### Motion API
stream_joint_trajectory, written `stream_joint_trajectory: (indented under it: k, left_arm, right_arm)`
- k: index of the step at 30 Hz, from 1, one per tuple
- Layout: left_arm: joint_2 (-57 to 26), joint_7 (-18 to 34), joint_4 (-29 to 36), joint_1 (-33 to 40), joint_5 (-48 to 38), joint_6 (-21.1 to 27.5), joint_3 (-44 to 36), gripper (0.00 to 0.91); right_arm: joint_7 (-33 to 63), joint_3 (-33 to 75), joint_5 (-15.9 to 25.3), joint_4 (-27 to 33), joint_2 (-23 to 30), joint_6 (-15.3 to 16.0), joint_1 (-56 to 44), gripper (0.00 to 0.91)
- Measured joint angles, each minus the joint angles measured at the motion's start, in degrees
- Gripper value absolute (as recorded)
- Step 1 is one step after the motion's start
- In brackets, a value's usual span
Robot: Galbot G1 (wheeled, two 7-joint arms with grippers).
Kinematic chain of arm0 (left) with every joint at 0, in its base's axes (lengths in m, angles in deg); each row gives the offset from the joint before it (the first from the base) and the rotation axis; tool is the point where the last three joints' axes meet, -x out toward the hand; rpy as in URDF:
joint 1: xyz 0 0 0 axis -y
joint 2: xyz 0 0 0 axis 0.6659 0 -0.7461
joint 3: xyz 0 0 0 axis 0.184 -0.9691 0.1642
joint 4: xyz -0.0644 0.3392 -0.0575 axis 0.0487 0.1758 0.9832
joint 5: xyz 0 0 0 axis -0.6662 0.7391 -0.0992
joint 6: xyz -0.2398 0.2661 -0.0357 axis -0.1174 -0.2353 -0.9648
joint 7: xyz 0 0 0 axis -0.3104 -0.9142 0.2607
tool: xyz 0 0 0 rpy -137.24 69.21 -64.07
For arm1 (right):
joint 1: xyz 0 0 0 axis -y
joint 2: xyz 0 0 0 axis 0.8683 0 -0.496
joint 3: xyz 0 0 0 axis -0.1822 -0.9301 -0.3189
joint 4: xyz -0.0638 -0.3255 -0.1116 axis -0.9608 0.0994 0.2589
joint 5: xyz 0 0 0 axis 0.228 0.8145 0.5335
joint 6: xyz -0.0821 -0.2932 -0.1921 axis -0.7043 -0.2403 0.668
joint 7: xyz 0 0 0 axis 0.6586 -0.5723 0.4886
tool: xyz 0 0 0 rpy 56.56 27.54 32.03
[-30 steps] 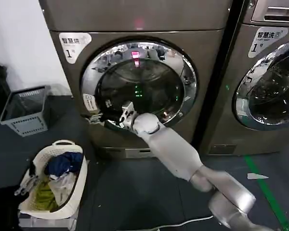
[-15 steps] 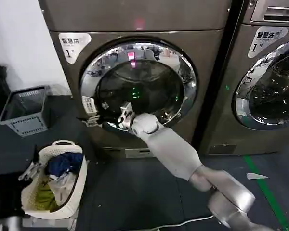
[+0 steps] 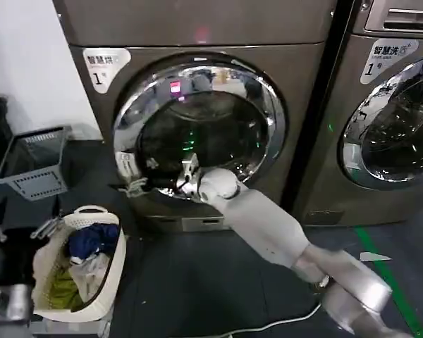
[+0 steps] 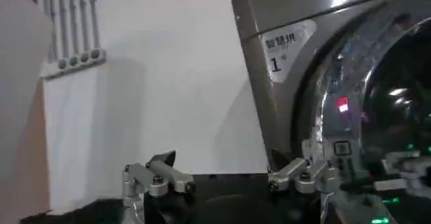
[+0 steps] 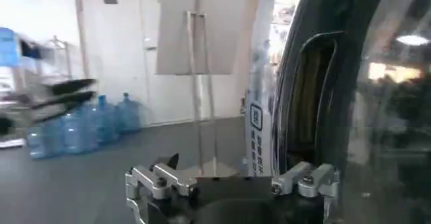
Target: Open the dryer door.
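The dryer door [image 3: 197, 130] is a wide chrome ring around dark glass on the machine marked 1. It stands slightly ajar, with its left edge swung out from the front. My right arm reaches up from the lower right. My right gripper [image 3: 137, 186] is open at the door's lower left edge. In the right wrist view the right gripper [image 5: 232, 178] has its fingers spread, and the door's dark edge recess [image 5: 310, 97] is close beside one finger. My left gripper [image 4: 229, 178] is open and holds nothing. It hangs low at the left [image 3: 20, 229], facing the wall left of the dryer.
A white laundry basket [image 3: 102, 282] with clothes stands on the dark floor at the lower left. A grey crate [image 3: 35, 162] sits by the wall. A twin machine [image 3: 395, 127] stands to the right. A green floor line [image 3: 381, 271] and a white cable [image 3: 268, 325] run near my right arm.
The door's left edge has swung farther out from the machine, and my right gripper has come back with it. My left gripper has moved forward beside the laundry basket.
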Motion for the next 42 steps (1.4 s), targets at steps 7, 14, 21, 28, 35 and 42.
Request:
stream_joint_trajectory:
  k: [7, 14, 21, 28, 35, 42]
  left_arm:
    - [-3.77, -4.66, -3.45, 3.21, -4.66, -0.30, -0.21, 0.907]
    - [-6.81, -8.84, -6.43, 5.91, -7.98, -1.19, -1.40, 0.907]
    - [-9.31, -13.98, -9.42, 7.19, -7.72, -4.02, -2.99, 0.907]
    - [-12.70, -19.65, -12.19, 8.36, -9.75, -6.05, -5.41, 0.907]
    - [-16.49, -23.89, -15.11, 10.84, -11.61, -6.70, -8.82, 0.907]
    - [-20.54, -29.94, -17.14, 13.23, -15.68, -6.80, -13.41, 0.907]
  right_arm:
    - [-1.11, -1.38, -3.22, -6.90, -4.81, 1.12, 0.17, 0.907]
    - [-2.54, -2.56, -7.11, -12.84, -9.72, 2.39, 0.43, 0.907]
    - [-5.34, -3.49, -8.34, -17.18, -14.10, 2.80, 0.45, 0.907]
    - [-10.15, -4.94, -8.69, -20.21, -18.45, 2.86, 1.05, 0.907]
    - [-14.11, -6.43, -8.95, -23.03, -23.00, 2.31, 1.66, 0.907]
    - [-18.57, -6.92, -8.57, -24.59, -26.26, 2.61, 2.05, 0.907]
